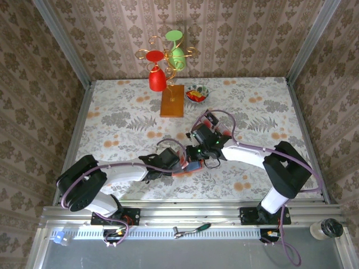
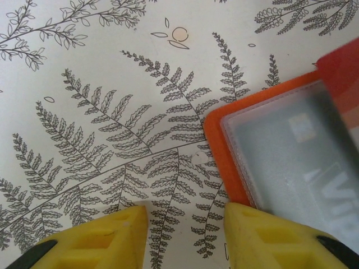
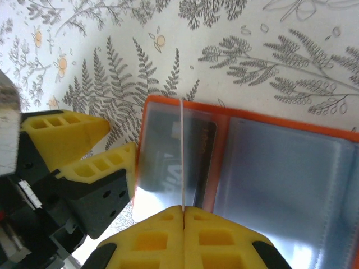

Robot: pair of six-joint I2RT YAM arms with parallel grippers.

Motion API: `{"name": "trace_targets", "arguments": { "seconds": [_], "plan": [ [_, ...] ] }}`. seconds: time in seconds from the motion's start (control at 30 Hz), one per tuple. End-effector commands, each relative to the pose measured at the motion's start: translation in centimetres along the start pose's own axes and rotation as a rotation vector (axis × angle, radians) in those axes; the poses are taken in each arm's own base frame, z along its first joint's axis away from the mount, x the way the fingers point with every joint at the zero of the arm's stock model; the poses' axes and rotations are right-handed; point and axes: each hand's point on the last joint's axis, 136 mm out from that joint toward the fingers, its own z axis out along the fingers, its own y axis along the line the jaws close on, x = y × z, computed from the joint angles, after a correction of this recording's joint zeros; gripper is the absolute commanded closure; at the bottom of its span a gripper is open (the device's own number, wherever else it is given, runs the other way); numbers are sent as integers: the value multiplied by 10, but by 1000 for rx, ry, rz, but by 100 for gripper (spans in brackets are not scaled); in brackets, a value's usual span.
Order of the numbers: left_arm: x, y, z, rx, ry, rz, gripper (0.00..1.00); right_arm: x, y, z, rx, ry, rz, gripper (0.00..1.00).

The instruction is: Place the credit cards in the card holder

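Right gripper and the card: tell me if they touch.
Touching. In the right wrist view the right gripper is shut on the card, a thin edge-on line pinched between its fingertips.

Left fingers point(image 3: 101, 165) perhaps against card holder point(image 3: 291, 179)

**Item count.** One bright orange, flat, wallet-like card holder point(image 1: 189, 166) lies open in two leaves, each with one clear plastic pocket. There are two credit cards at the holder: one edge-on credit card point(image 3: 183, 145) over one leaf and one dark credit card point(image 3: 202, 151) inside that leaf's pocket. Two robot arms carry two yellow-fingered claws: the left claw point(image 2: 185, 224) at the holder's left and the right claw point(image 3: 183, 210) at its right. Beyond the holder on the floral worktop point(image 1: 112, 106) are one wooden stand point(image 1: 172, 101), two plastic goblets (one red goblet point(image 1: 157, 75) and one green goblet point(image 1: 177, 55)) and one small bowl point(image 1: 196, 93).
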Motion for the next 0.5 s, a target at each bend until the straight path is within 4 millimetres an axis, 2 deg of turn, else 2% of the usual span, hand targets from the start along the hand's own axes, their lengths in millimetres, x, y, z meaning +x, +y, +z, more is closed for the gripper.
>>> {"name": "trace_targets", "arguments": {
  "seconds": [0.0,0.27,0.47],
  "plan": [
    [-3,5,0,-31,5,12,58,10,-2,12,3,19,26,100],
    [-21,7,-11,0,-22,-16,58,11,-11,25,49,-4,56,100],
    [-20,-2,-13,30,-24,-25,58,11,-10,26,42,-8,61,100]
  ]
}}
